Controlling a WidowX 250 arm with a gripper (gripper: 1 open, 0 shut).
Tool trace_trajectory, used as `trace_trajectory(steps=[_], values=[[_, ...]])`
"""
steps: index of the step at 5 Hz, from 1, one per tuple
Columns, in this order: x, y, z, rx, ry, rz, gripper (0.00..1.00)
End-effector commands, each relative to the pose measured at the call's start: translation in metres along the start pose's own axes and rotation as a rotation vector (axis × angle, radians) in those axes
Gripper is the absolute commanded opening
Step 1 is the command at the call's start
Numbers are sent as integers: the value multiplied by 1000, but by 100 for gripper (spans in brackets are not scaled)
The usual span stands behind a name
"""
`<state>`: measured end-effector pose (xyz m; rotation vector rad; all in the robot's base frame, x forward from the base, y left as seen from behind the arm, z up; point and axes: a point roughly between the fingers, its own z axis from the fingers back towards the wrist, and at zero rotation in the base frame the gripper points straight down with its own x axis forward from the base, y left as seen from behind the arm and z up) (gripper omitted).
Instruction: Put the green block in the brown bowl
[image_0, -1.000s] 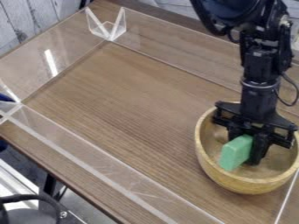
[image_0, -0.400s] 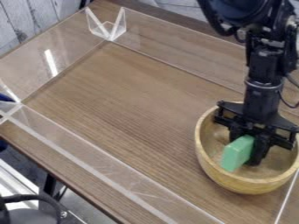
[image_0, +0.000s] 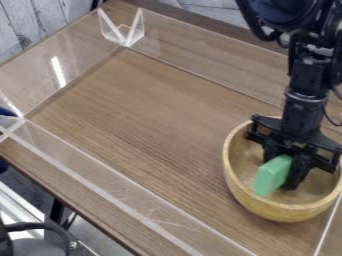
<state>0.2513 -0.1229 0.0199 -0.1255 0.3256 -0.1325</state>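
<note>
- We are looking across the wooden counter (image_0: 134, 120), which is taking up most of the view, with low clear walls (image_0: 74, 155) edging it.
- We are seeing the dark arm (image_0: 310, 70) coming down from the top right corner and pointing steeply into the bowl.
- We are finding the brown bowl (image_0: 247, 185) at the right edge of the counter, near the front, with its thick tan rim facing us and part of it cut off by the picture's edge.
- We are seeing the claw (image_0: 297, 163) sitting down inside the bowl, below the level of the rim, with its 2 fingers partly closed around the upper end of the block.
- We are reading that as pinching the block, though the contact on the far side is hidden from us.
- We are seeing the green block (image_0: 274, 176) inside the bowl, tilted, its lower end close to the bowl's floor; we cannot tell whether it is touching the floor.
- We are judging the task as nearly finished: the block is already within the bowl's walls, and only 1 step looks left, namely spreading the claw to release it and lifting clear.
</note>
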Motion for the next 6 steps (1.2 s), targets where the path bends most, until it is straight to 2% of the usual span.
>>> trace_trajectory(steps=[1,3,6], values=[[-9,-3,-7,34,51,-30,0],[-22,1,-11,25,41,-39,0],[-10,0,-10,11,89,12,0]])
